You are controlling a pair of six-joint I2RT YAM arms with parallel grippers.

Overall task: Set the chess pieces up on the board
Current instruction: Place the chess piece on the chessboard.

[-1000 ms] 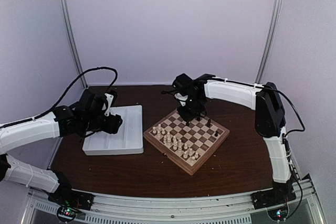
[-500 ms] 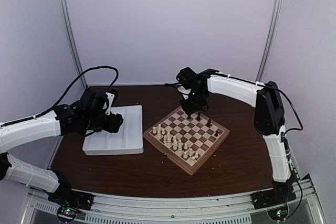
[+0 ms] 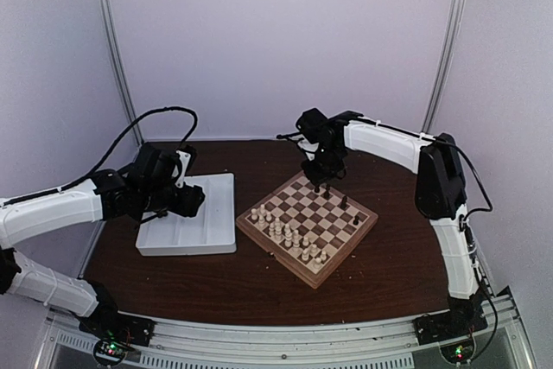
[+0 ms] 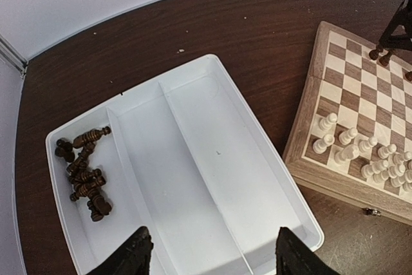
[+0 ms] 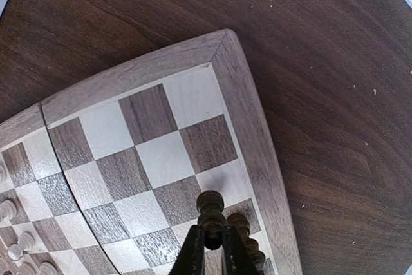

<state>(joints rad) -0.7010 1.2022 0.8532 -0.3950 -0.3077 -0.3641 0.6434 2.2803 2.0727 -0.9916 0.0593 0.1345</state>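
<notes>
Dark wood shows between the fingers of your right gripper (image 5: 212,243): they are pinched shut on one dark piece (image 5: 210,205), just above the board (image 5: 251,114) near its far corner. A second dark piece (image 5: 243,228) stands just beside it. Your left gripper (image 4: 215,256) hangs with jaws wide over the white tray (image 4: 257,159), where dark pieces (image 4: 84,172) lie heaped in the end compartment. Cream pieces (image 4: 347,143) stand on the board.

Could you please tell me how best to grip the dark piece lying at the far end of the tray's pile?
Take the dark piece by its slim middle, straight from above with the left gripper. It lies flat on its side at the edge of the pile, so fingers closing across its length should clear its neighbours.
</notes>
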